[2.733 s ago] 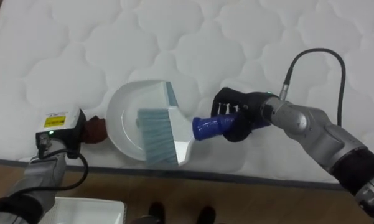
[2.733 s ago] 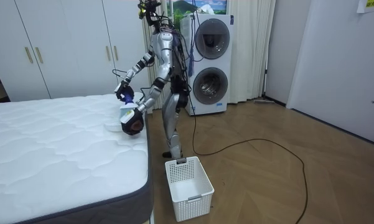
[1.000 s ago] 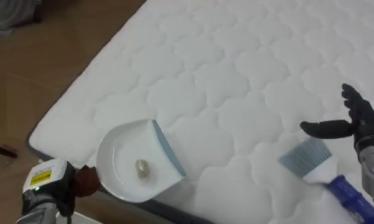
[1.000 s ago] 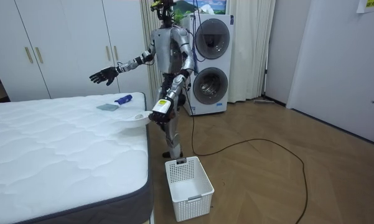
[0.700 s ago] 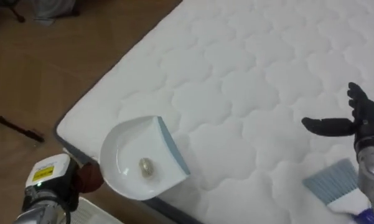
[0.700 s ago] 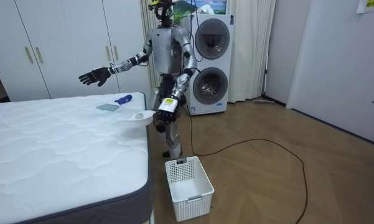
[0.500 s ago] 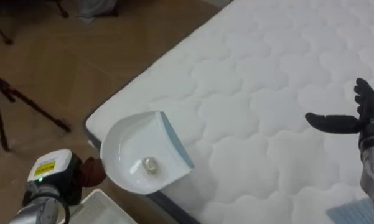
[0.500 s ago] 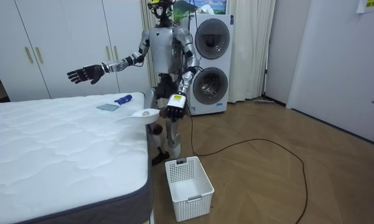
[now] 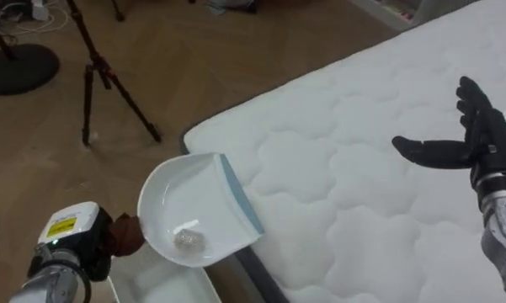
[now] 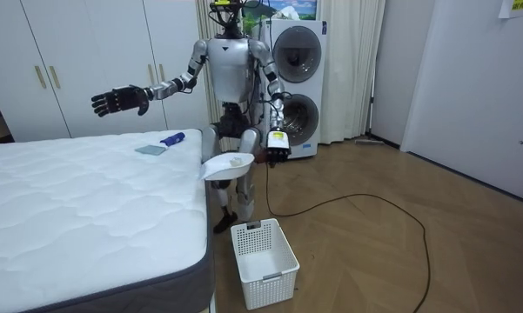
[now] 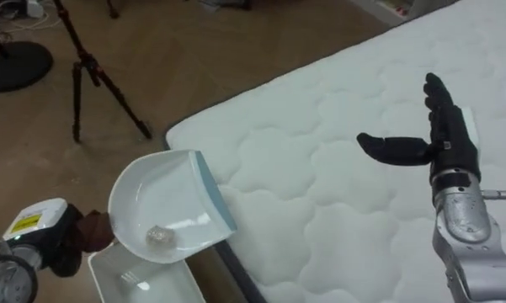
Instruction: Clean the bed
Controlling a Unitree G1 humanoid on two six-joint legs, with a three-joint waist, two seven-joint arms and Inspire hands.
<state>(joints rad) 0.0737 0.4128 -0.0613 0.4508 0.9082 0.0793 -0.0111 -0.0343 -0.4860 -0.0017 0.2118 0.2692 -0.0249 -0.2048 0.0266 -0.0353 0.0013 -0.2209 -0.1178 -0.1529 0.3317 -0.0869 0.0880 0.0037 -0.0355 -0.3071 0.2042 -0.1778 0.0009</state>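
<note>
The dustpan [image 9: 164, 198] is held by its dark handle in the left hand [image 9: 88, 246], whose fingers are clamped round that handle. It is carried clear of the corner of the mattress [image 9: 354, 210], roughly level. A small crumpled scrap [image 9: 188, 238] lies inside it, near the low back wall. The white basket [image 10: 277, 276] stands on the floor at the foot of the bed, and in the eye views its rim is seen directly below the pan. The right hand [image 9: 476, 139] is raised above the mattress with its fingers spread apart and nothing in it. In the room view the brush [image 10: 161, 143] is seen lying on the mattress near the far edge, well apart from both hands. In that view the robot is seen standing by the bed's corner, with the pan held out over the floor between its body and the basket. The sweeping part of the task is judged to be done, since the scrap is in the pan and no other litter can be made out on the quilted surface. What is left is judged to be the emptying: the pan is to be tipped so that the scrap drops into the basket, and the pan and brush may then be put away.
</note>
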